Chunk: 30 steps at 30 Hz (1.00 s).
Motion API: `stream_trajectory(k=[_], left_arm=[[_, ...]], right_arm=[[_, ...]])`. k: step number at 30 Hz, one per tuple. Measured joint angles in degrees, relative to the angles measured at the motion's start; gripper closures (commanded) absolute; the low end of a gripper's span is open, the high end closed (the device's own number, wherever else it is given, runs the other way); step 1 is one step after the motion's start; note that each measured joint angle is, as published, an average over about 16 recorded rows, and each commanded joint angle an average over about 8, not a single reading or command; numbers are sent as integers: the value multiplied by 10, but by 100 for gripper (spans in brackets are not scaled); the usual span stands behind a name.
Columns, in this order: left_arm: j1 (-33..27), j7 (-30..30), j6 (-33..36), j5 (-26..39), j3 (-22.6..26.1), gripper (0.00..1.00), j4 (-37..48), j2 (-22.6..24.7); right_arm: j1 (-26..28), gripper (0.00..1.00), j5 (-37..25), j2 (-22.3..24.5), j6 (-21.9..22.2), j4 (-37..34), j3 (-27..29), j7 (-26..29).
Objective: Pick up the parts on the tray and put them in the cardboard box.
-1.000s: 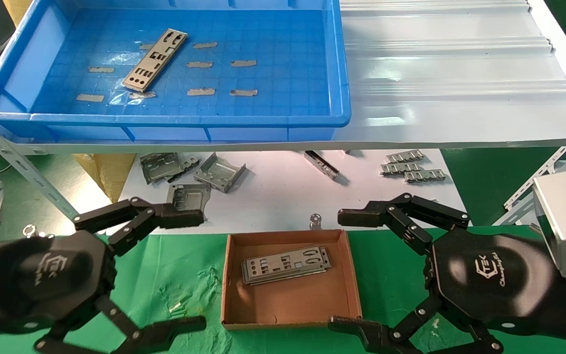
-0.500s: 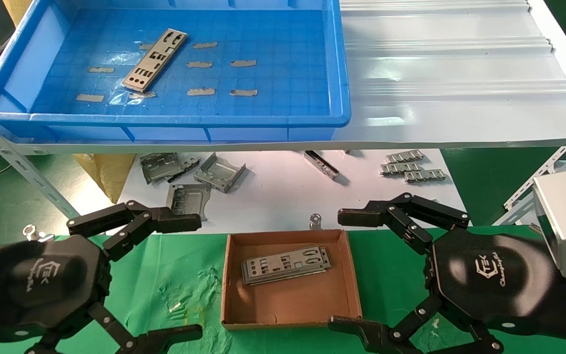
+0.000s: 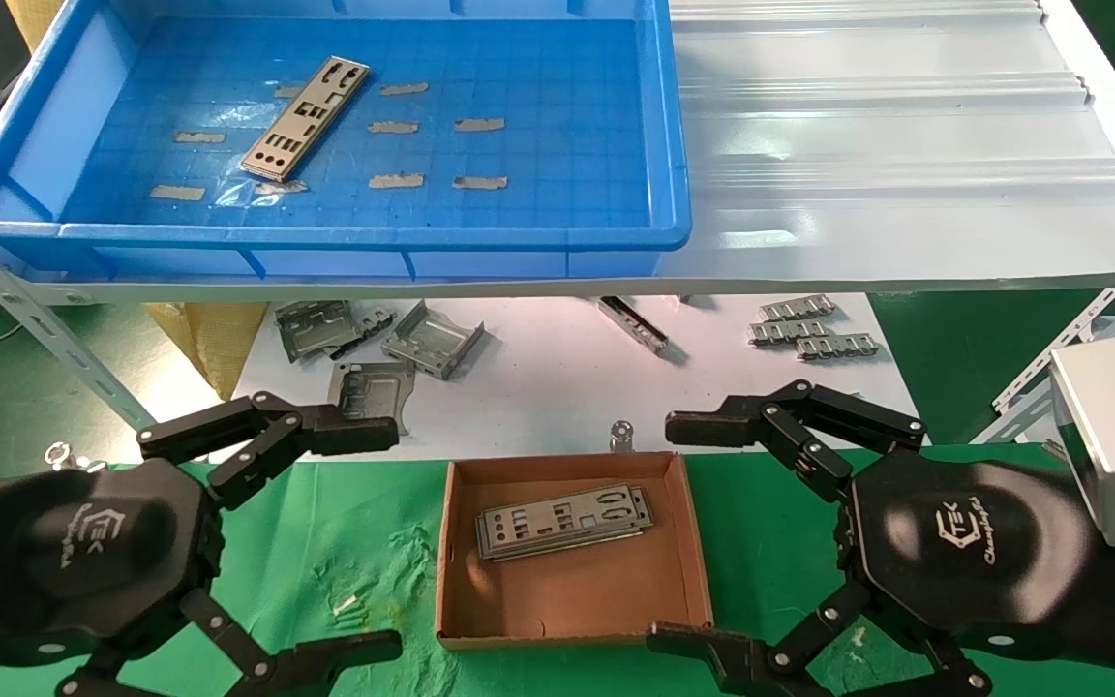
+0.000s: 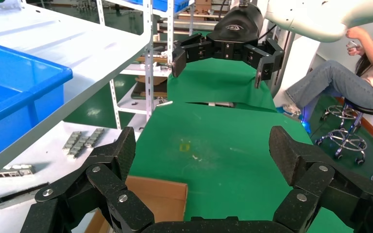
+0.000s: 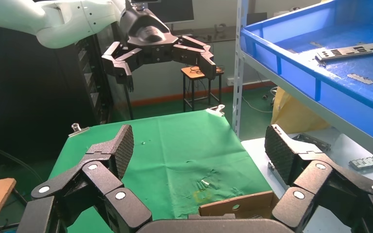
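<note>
One silver part [image 3: 306, 118] lies slanted on the floor of the blue tray [image 3: 325, 235], up on the shelf at the far left. More parts [image 3: 562, 518] lie stacked in the cardboard box [image 3: 567, 590] on the green cloth. My left gripper [image 3: 369, 537] hovers open just left of the box, holding nothing. My right gripper [image 3: 678, 532] hovers open just right of it, also holding nothing. In the left wrist view my left gripper [image 4: 204, 155] frames a box corner [image 4: 160, 194]. The right wrist view shows the right gripper [image 5: 199, 150], the box wall [image 5: 238, 206] and the tray [image 5: 291, 63] with its part [image 5: 354, 51].
A white corrugated sheet [image 3: 906, 145] covers the shelf right of the tray. Below the shelf, folded grey brackets [image 3: 432, 339] and ribbed strips [image 3: 814, 329] lie on a white board. The shelf's metal struts [image 3: 45, 329] flank both arms. A seated person [image 4: 349, 77] is beyond the table.
My left gripper dipped slightly down and left, then came partly back; it stays open. The right arm, the box and the parts have not moved.
</note>
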Motion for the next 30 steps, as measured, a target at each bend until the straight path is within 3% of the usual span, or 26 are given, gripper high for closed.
stream_trajectory(k=[30], left_arm=[[-1, 1, -1, 2, 1, 0, 3, 2]], right_arm=[[0, 0, 0, 0, 0, 0, 0, 0]])
